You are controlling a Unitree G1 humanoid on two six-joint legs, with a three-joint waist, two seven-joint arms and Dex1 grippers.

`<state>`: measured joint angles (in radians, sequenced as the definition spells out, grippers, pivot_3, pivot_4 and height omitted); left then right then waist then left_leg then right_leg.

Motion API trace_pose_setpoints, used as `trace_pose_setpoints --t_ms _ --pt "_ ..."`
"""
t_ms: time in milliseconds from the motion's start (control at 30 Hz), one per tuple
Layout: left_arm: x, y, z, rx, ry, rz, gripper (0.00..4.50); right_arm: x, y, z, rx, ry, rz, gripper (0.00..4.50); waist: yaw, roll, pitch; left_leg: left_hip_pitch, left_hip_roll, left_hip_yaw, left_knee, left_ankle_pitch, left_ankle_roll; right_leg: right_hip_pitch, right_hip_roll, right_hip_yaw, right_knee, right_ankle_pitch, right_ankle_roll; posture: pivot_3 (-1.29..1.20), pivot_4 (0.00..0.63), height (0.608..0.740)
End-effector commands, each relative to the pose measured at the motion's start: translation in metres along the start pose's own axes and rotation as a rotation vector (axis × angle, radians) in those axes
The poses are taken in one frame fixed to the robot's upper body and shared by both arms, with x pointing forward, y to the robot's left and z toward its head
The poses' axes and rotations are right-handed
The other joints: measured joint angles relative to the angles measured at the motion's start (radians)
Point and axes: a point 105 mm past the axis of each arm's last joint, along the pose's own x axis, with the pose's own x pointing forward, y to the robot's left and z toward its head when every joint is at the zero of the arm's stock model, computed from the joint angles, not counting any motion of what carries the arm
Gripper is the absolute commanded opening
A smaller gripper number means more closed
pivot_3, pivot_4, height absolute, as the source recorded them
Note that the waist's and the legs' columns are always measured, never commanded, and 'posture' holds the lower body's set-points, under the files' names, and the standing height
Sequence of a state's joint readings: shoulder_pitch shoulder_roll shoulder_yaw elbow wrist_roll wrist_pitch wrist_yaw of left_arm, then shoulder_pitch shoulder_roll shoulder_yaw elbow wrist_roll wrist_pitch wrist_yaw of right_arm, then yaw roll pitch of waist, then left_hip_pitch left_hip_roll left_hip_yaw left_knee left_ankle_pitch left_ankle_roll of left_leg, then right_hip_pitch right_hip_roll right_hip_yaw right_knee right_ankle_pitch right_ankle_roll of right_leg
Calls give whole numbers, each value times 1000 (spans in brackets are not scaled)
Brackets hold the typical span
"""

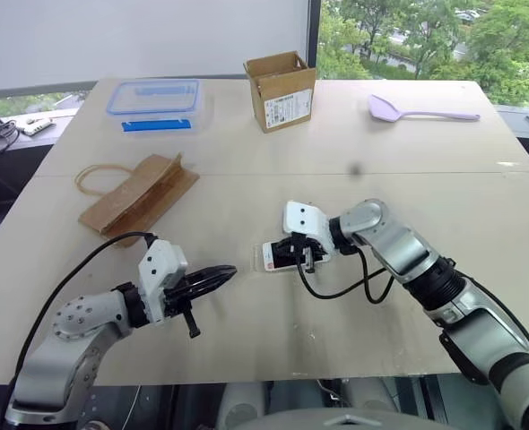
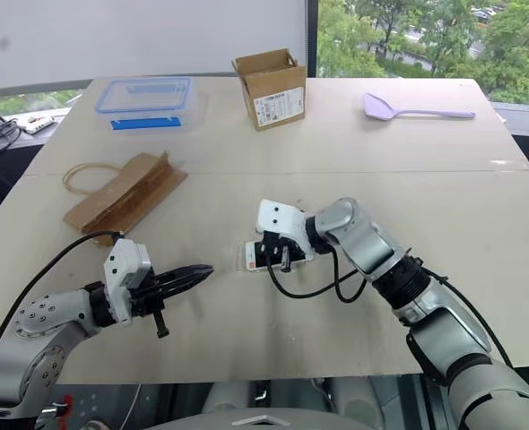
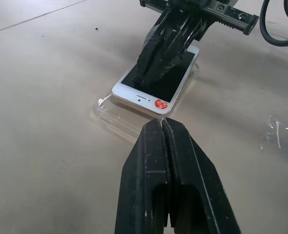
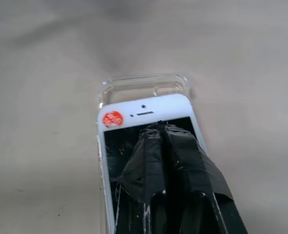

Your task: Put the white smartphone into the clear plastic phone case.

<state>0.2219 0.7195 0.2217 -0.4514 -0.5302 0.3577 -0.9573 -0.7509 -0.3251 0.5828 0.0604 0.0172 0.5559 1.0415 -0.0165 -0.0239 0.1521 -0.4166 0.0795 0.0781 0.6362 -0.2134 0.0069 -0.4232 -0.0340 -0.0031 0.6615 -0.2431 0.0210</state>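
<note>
Though fully closed, right claw (image 4: 159,127) tips on white smartphone (image 4: 134,113) screen.

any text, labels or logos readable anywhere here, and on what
No text can be read.
cardboard box: white label with dark print, too small to read.
white smartphone: round red sticker with pale marks, too blurred to read.
clear box with blue lid: no lettering visible.

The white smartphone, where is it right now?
The white smartphone lies near the middle of the table, partly in the clear plastic phone case, under the shut right gripper resting on its screen.
</note>
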Motion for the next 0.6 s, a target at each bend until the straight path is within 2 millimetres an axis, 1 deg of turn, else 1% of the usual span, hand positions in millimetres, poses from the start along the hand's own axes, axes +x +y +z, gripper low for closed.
trace_pose_setpoints --t_ms 33,333,467,600 --pt "1 -2 4 28 -14 -7 20 10 8 -16 8 72 28 0 0 0 0 0 0 0 0 0 0 0 0 0 0 0 0 0 150 740" --pt "2 -3 4 28 -15 -8 20 17 16 -35 36 145 37 0 0 0 -1 2 0 0 0 0 0 1 0 0 0 0 0 0 150 740" --pt "3 -3 5 28 -15 -11 20 21 15 -47 78 190 22 0 0 0 -3 2 0 0 0 0 0 1 0 0 0 0 0 0 150 740" --pt "3 -3 5 28 -15 -11 20 23 14 -55 112 222 9 0 0 0 -8 3 0 0 0 0 0 1 0 0 0 0 0 0 150 740"
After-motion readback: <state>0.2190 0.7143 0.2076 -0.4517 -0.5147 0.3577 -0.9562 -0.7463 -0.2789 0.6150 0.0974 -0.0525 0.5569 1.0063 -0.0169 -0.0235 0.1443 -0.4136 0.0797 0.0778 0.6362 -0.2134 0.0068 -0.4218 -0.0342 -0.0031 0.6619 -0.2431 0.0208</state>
